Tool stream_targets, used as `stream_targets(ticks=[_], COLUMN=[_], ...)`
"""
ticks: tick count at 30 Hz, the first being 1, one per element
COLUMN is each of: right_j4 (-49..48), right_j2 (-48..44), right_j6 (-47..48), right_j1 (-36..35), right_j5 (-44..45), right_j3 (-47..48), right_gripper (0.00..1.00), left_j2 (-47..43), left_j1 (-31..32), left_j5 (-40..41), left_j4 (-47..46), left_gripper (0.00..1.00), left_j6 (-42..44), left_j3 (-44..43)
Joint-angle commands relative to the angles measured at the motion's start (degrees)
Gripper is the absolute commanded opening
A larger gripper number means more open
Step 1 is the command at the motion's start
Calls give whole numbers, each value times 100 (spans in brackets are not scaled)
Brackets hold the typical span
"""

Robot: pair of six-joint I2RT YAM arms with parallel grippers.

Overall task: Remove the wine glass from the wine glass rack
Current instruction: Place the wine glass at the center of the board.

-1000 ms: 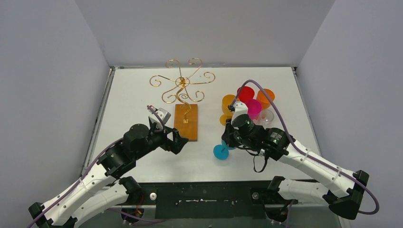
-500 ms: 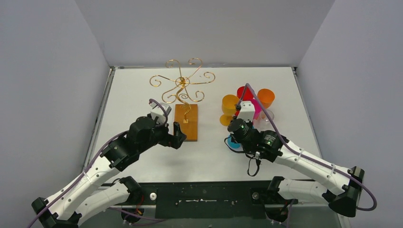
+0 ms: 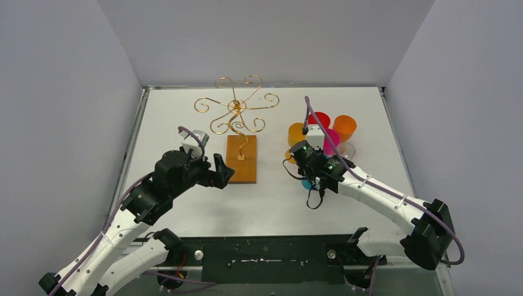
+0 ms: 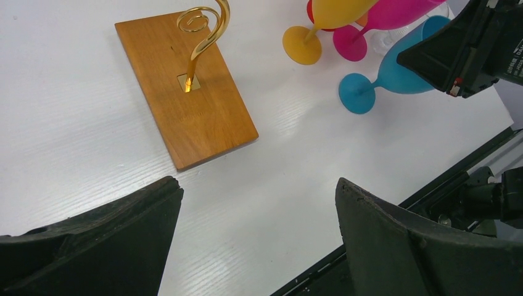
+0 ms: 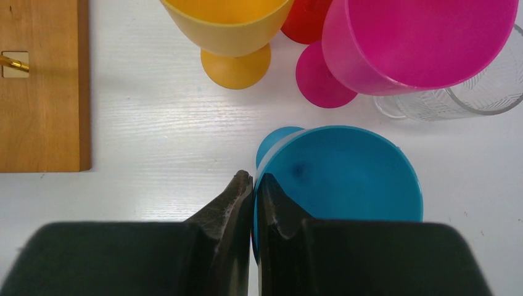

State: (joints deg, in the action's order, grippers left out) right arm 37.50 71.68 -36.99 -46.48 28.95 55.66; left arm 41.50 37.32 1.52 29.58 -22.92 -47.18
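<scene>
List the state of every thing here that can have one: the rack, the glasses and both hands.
Left hand: open, empty.
Right hand: shut on the rim of the blue wine glass.
Blue wine glass: held by its rim.
Wine glass rack: upright, no glass hanging on it.
Yellow glass, pink glass, clear glass: standing upright.

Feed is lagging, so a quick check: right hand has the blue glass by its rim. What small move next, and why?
Probably open the right hand to let go of the blue glass, as its foot already sits flat. The right hand pinches its rim, and the left wrist view shows the glass standing, not leaning.
</scene>
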Motion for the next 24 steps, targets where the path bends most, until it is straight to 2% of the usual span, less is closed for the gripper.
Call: stream_targets(ticks=[1,7,13,17,18,19,22,24], right_j4=[-443,-434,-384,5,33,52,65,103], right_j2=[-121,47,236,280,258,226,155,144], right_j6=[271,384,384,444,512,536,597,597], right_j1=[228,398,441,560,599,640,748,786], right_j5=[-171,-464,-479,-312,-356,-440,-766,-896], right_j3=[20,228,231,410,454,481,537,584], right_gripper=[0,1,9,13,15,21,27,36], left_j2=[46,85,-81,-102,-98,-98,-67,-29], left_j1=[-41,-41,-41,-45,-49,-49,-49,-49], left_j5=[-152,-152,-107,-43,-32,-23,-25,-47], left_j4=[-58,-54,-40,98,130,127,81,51], left_gripper=[93,93,93,93,93,93,93,93], left_j6=[-1,15,53,55,52,57,34,20], left_j3=[15,-28,-35,-43,-40,-17,-2,-1])
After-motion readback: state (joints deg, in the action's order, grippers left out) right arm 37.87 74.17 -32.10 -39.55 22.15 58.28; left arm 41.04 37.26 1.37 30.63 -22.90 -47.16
